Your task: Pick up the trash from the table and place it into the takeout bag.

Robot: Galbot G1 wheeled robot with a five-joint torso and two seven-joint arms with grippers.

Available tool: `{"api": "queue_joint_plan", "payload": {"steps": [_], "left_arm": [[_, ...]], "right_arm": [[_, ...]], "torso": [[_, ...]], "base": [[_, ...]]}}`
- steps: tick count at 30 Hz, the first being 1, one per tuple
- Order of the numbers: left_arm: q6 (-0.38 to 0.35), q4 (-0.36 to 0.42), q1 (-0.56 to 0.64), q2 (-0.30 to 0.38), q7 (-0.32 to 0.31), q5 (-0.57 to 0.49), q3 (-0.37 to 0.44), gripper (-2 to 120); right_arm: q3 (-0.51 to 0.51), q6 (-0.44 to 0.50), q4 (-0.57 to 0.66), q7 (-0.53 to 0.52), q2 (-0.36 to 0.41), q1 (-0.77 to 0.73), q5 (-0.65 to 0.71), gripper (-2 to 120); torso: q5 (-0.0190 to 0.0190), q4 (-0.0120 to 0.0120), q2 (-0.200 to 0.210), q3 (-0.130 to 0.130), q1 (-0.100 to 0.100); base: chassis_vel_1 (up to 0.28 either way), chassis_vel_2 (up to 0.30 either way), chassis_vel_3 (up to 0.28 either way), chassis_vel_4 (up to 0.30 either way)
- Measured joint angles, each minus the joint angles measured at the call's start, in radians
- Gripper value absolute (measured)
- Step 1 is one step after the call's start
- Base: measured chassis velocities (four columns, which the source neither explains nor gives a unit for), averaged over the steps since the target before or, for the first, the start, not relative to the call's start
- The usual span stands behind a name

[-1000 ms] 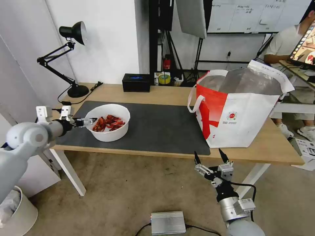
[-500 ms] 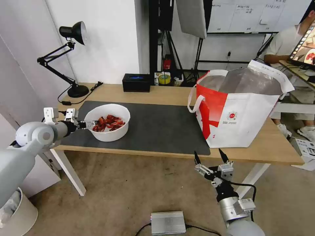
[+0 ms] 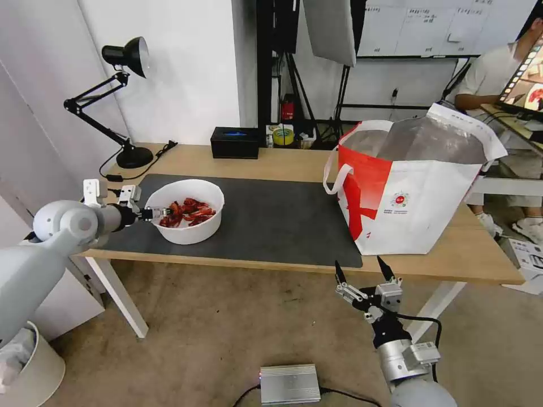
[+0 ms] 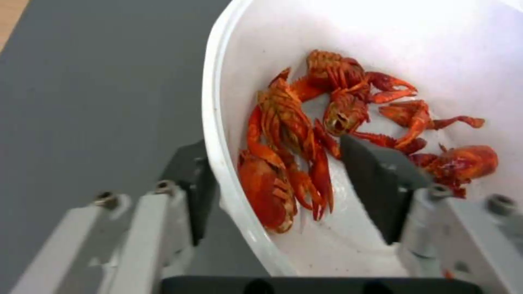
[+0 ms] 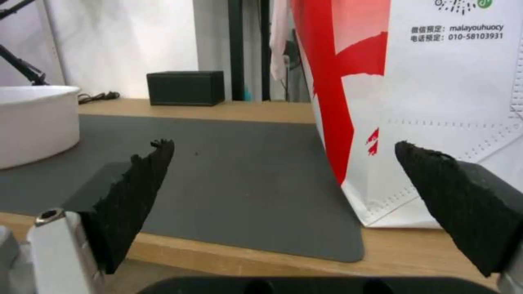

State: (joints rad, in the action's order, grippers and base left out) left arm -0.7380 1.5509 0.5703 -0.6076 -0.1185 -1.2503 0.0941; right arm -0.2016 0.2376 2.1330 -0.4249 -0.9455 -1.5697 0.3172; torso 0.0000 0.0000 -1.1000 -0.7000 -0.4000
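The left gripper (image 4: 272,179) straddles the left rim of the bowl (image 3: 186,232) on the mat (image 3: 271,226), 1 finger (image 4: 376,183) inside among the shells (image 4: 289,134), apparently not yet clamped. The right gripper (image 3: 362,270) waits wide open, empty, in front of the table (image 3: 452,260) near the bag (image 3: 418,209).

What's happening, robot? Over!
Left gripper open, straddling bowl rim. Right gripper open, parked in front of table edge. Bag upright. Nothing between.
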Motion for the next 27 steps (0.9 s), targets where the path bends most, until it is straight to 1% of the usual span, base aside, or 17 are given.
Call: {"api": "queue_joint_plan", "payload": {"steps": [1,4,5,6,7,8,9,13,14,15,18,21,22,25,26,27], "left_arm": [[0.000,0.000,0.000,0.000,0.000,0.000,0.000,57],[0.000,-0.003,-0.008,0.002,-0.004,0.000,-0.010,47],[0.000,-0.003,-0.008,0.002,-0.004,0.000,-0.010,47],[0.000,-0.003,-0.011,0.005,-0.006,0.001,-0.016,37],[0.000,-0.003,-0.012,0.009,-0.009,0.003,-0.021,30],[0.000,-0.003,-0.012,0.013,-0.010,0.004,-0.025,26],[0.000,-0.003,-0.012,0.013,-0.010,0.004,-0.025,26],[0.000,-0.004,-0.020,0.036,-0.010,0.011,-0.045,6],[0.000,-0.004,-0.020,0.036,-0.010,0.011,-0.045,6],[0.001,-0.002,-0.020,0.041,-0.008,0.011,-0.047,1],[0.001,0.007,-0.013,0.045,-0.009,0.010,-0.038,0],[0.001,0.033,0.003,0.042,-0.016,-0.006,-0.002,0],[0.001,0.033,0.003,0.042,-0.016,-0.006,-0.002,0],[0.008,0.091,0.004,0.037,-0.060,-0.075,0.041,0],[0.008,0.091,0.004,0.037,-0.060,-0.075,0.041,0],[0.010,0.110,-0.001,0.036,-0.072,-0.099,0.051,0]], "right_arm": [[0.000,0.000,0.000,0.000,0.000,0.000,0.000,100],[0.000,0.000,0.000,0.000,0.000,0.000,0.000,100],[0.000,0.000,0.000,0.000,0.000,0.000,0.000,100],[0.000,0.000,0.000,0.000,0.000,0.000,0.000,100],[0.000,0.000,0.000,0.000,0.000,0.000,0.000,100],[0.000,0.000,0.000,0.000,0.000,0.000,0.000,100],[0.000,0.000,0.000,0.000,0.000,0.000,0.000,100],[0.000,0.000,0.000,0.000,0.000,0.000,0.000,100],[0.000,0.000,0.000,0.000,0.000,0.000,0.000,100],[0.000,0.000,0.000,0.000,0.000,0.000,0.000,100],[0.000,0.000,0.000,0.000,0.000,0.000,0.000,100],[0.000,0.000,0.000,0.000,0.000,0.000,0.000,100],[0.000,0.000,0.000,0.000,0.000,0.000,0.000,100],[0.000,0.000,0.000,0.000,0.000,0.000,0.000,100],[0.000,0.000,0.000,0.000,0.000,0.000,0.000,100],[0.000,0.000,0.000,0.000,0.000,0.000,0.000,100]], "torso": [[0.0000,0.0000,0.000,0.000,0.000],[-0.0001,0.0000,0.000,0.000,0.000],[-0.0001,0.0000,0.000,0.000,0.000],[0.0000,0.0000,0.000,0.000,0.000],[0.0000,0.0000,0.000,0.000,0.000],[-0.0001,0.0000,0.000,0.000,0.000],[-0.0001,0.0000,0.000,0.000,0.000],[0.0000,0.0000,0.000,0.000,0.000],[0.0000,0.0000,0.000,0.000,0.000],[-0.0002,0.0001,0.000,0.000,0.000],[0.0000,0.0000,0.000,0.000,0.000],[-0.0001,0.0001,0.000,0.000,0.000],[-0.0001,0.0001,0.000,0.000,0.000],[-0.0001,0.0001,0.000,0.000,0.000],[-0.0001,0.0001,0.000,0.000,0.000],[-0.0001,0.0001,0.000,0.000,0.000]], "base": [[0.000,0.000,0.000,0.000],[0.000,0.000,0.000,0.000],[0.000,0.000,0.000,0.000],[0.000,0.000,0.000,0.000],[0.000,0.000,0.000,0.000],[0.000,0.000,0.000,0.000],[0.000,0.000,0.000,0.000],[0.000,0.000,0.000,0.000],[0.000,0.000,0.000,0.000],[0.000,0.000,0.000,0.000],[0.000,0.000,0.000,0.000],[0.000,0.000,0.000,0.000],[0.000,0.000,0.000,0.000],[0.000,0.000,0.000,0.000],[0.000,0.000,0.000,0.000],[0.000,0.000,0.000,0.000]]}}
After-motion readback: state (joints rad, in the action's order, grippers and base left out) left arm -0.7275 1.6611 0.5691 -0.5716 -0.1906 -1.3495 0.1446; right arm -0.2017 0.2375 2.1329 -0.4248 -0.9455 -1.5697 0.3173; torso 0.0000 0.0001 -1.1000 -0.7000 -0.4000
